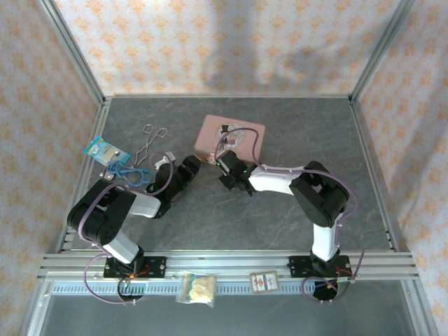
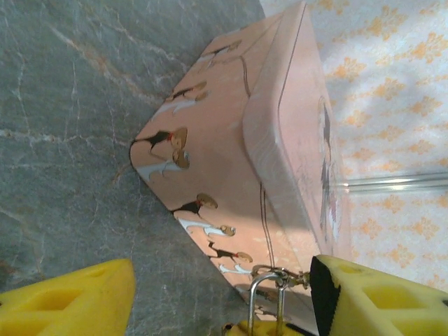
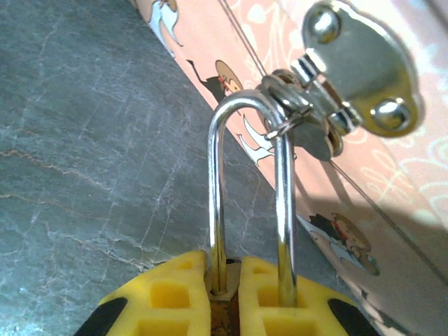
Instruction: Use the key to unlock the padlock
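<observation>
The padlock (image 3: pixel 283 210) was hung by its shackle through the hasp (image 3: pixel 357 77) at the pink tin's (image 3: pixel 420 210) near side, mid-counter (image 2: pixel 70 105). Its body was clamped by the right end effector (image 3: pixel 224 301), likely to steady it for keying. Just beside it, the left end effector (image 2: pixel 220 280) was held spread apart.

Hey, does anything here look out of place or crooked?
The pink tin sits skewed to the table's edges. A small bag and a card lie on the front rail, off the table. Nothing looks spilled or damaged.
</observation>
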